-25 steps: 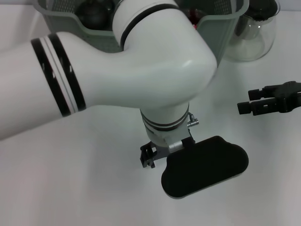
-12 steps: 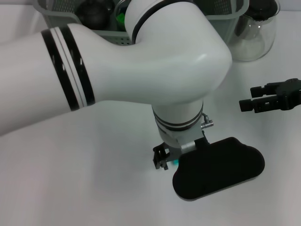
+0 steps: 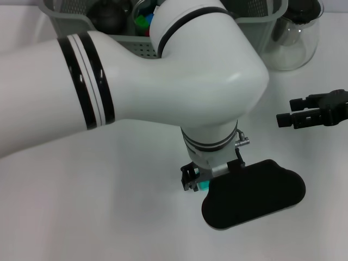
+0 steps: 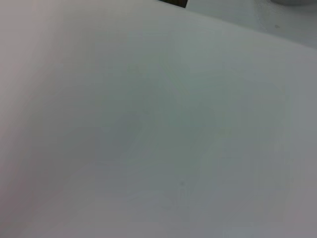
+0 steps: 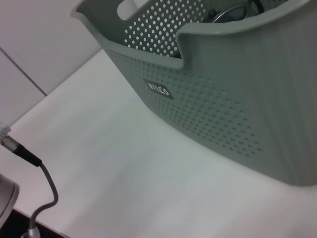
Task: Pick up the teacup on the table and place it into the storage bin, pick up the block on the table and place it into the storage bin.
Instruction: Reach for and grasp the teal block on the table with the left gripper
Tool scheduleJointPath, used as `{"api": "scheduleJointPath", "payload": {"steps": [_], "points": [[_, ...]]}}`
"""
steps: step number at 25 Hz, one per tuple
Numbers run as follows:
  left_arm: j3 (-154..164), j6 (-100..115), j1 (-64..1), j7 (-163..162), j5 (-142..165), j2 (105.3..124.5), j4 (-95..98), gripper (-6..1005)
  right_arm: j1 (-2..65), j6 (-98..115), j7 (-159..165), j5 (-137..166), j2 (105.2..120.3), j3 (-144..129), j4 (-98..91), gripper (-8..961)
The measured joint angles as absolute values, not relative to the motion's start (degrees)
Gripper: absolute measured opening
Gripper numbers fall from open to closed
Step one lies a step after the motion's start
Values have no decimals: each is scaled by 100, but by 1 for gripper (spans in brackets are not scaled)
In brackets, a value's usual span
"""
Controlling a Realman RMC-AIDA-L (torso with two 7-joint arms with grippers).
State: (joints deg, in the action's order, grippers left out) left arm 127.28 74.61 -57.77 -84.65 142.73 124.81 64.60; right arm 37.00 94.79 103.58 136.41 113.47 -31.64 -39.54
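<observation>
A small teal block (image 3: 203, 185) sits low on the white table (image 3: 109, 206), only a sliver of it showing beneath the left arm's wrist. The left claw (image 3: 191, 179) is right at the block, pointing down at the table, and the big white arm and a black camera housing (image 3: 253, 193) only partly hide its fingers, which are apart, not clamped on the block. The left wrist view shows mostly blank white table.

At the far edge of the table stands the storage bin (image 3: 251, 24), grey-green with perforated sides. Inside it are a dark round object (image 3: 109, 15) and some small coloured pieces (image 3: 144, 19). The right wrist view shows the bin's wall with its small dark label (image 5: 158, 89).

Just right of the bin is a clear glass carafe (image 3: 293, 38). The right claw (image 3: 285, 111) hovers above the table at the right side, well apart from the block, its black fingers wide apart and holding nothing.
</observation>
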Motion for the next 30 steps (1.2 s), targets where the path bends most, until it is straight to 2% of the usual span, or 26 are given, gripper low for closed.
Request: {"api": "scheduleJointPath", "payload": {"steps": [5,10,21,27,30], "points": [[12753,7422,-5785,-8462,14273,12480,6432,831,3700,9467,10354,13641,11348,-3164,-3952,915],[12832,7309,-5824,-8473,14273,12481,6324,733,3700,9453,10353,13641,11356,-3164,-3947,915],[12897,7215,-5856,-8505,14258,12481,6230,714,3682,9430,10302,13641,11369,-3164,-3946,916],[12912,7207,-5858,-8508,14257,12481,6159,651,3683,9430,10291,13641,11373,-3164,-3946,916],[12919,7206,-5862,-8516,14267,12481,6155,585,3682,9430,10291,13641,11373,-3153,-3947,916]]}}
